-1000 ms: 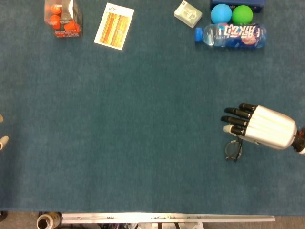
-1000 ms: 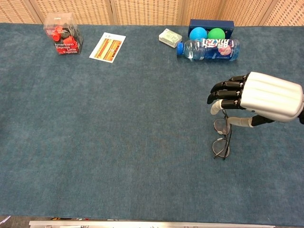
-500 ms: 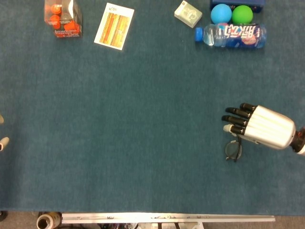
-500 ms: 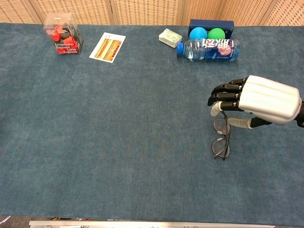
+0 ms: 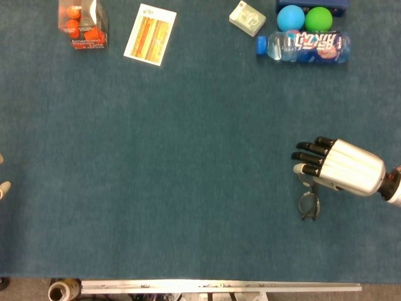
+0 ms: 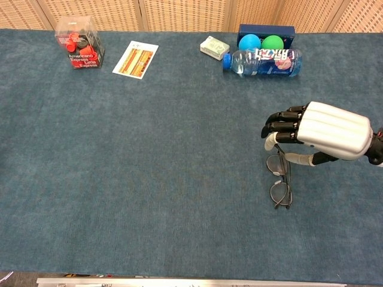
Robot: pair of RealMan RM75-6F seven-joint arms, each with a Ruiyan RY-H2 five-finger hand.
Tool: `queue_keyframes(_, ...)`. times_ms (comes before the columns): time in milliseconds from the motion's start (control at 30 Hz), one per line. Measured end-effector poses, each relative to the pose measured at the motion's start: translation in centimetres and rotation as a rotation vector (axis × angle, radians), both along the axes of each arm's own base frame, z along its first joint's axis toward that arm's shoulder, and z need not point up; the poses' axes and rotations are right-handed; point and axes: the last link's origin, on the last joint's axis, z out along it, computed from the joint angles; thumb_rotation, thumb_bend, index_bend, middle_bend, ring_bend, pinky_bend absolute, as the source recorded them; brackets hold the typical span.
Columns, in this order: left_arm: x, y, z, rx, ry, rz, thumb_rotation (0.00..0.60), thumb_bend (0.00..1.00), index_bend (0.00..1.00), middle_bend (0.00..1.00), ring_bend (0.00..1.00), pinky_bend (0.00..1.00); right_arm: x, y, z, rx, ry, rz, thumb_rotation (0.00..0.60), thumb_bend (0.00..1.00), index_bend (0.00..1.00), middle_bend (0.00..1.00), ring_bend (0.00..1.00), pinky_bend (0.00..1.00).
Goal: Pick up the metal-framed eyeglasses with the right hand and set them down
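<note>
The eyeglasses [image 6: 279, 179] hang below the right hand [image 6: 323, 131] over the right side of the table [image 6: 149, 167]. Their long axis runs near-to-far, one lens beneath the fingers [image 6: 281, 122], the other toward the table's near edge. The curled fingers appear to pinch the frame, though contact is partly hidden. The left hand [image 5: 3, 187] barely shows; its state cannot be determined.

The right hand [image 5: 341, 167] [image 6: 323, 133] reaches in from the right edge, its white back turned up and its black fingers [image 6: 282, 124] curled downward toward the left. The thumb [image 6: 294, 156] is tucked under the palm, pinching the eyeglasses [image 6: 279, 179] against a fingertip. Only pale fingertips of the left hand [image 5: 4, 187] show at the head view's left edge, their pose unreadable
</note>
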Motion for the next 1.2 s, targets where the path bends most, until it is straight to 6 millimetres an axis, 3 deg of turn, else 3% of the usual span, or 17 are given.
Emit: queue_keyframes(1200,-0.3,-0.1,-0.1,0.001,-0.011,0.003,0.600,0.04,0.49,0.48,0.49,0.63,-3.3,1.8,-2.4,0.073,0.086,-0.094,0.600,0.29,0.41,0.36,0.26,0.47)
